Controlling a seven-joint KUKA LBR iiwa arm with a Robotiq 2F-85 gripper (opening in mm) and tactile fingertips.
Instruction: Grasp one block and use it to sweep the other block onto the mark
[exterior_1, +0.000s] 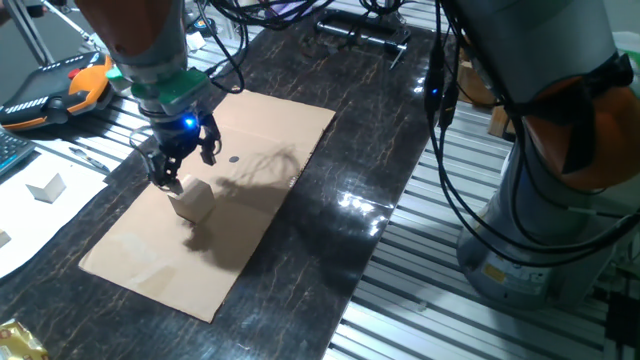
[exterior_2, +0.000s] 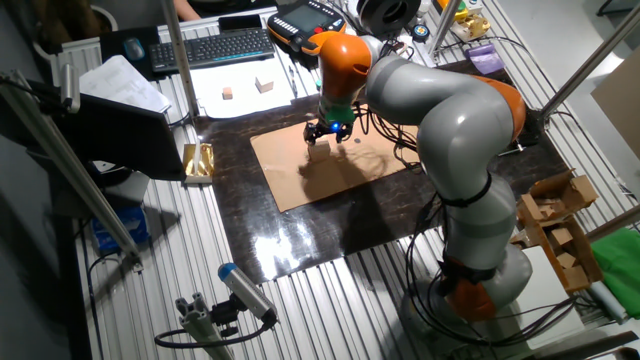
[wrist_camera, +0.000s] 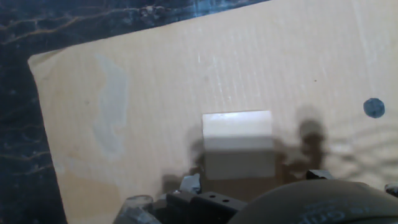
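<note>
A light-tan block (exterior_1: 194, 201) sits on the cardboard sheet (exterior_1: 250, 130), left of its middle. In the hand view the block (wrist_camera: 238, 142) lies just ahead of my fingertips, between their lines. My gripper (exterior_1: 186, 166) hovers right over it, jaws apart, wider than the block and holding nothing. One finger (wrist_camera: 189, 184) is near the block's left side and the other finger (wrist_camera: 317, 175) stands off to the right. The mark (exterior_1: 235, 158) is a small dark dot on the cardboard a short way beyond the block, at the right edge of the hand view (wrist_camera: 373, 107). I see no second block on the cardboard.
The cardboard lies on a dark marbled tabletop (exterior_1: 380, 180). A sheet of white paper and an orange pendant (exterior_1: 60, 88) lie at the left. Two small blocks (exterior_2: 229, 93) (exterior_2: 264, 85) rest on white paper by the keyboard (exterior_2: 210, 48). Cables hang near the arm.
</note>
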